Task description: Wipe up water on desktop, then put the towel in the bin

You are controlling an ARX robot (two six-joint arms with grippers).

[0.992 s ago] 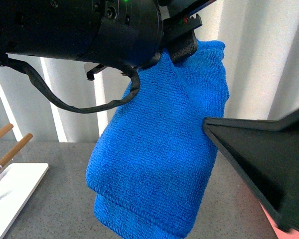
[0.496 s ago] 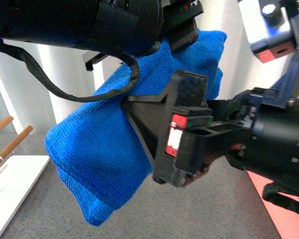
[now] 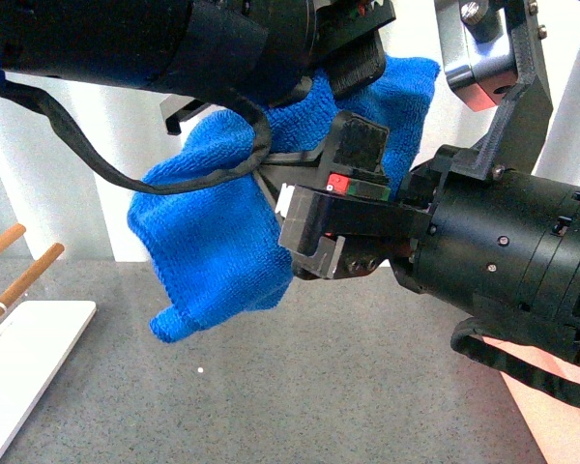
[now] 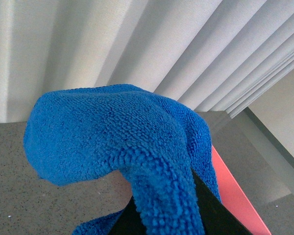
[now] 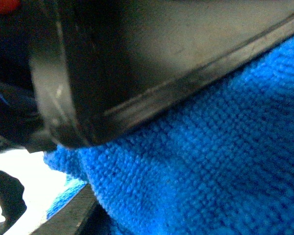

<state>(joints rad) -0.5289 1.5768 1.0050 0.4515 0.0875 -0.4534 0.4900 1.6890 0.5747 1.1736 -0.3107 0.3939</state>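
The blue towel [image 3: 213, 242] hangs in the air above the dark grey desktop [image 3: 300, 387]. My left gripper [image 3: 353, 63] is shut on its top corner, high in the front view. My right gripper [image 3: 304, 217] reaches in from the right and is shut on the towel's middle, bunching it to the left. The left wrist view shows the towel [image 4: 112, 132] draped between my left gripper's [image 4: 161, 213] black fingers, with the pink bin [image 4: 230, 191] beyond. In the right wrist view the towel [image 5: 210, 161] fills the frame under a black finger [image 5: 137, 58]. The bin's edge [image 3: 561, 416] shows at the lower right.
A flat white stand [image 3: 19, 348] with wooden pegs [image 3: 24, 280] sits on the desktop at the left. White pleated curtains [image 3: 87, 164] close off the back. My left arm's black cable [image 3: 97, 179] loops in front of the towel.
My right arm came in from the right and shut on the towel's middle. The towel's hanging lower part has been pulled up and bunched leftward. The left gripper stayed put.
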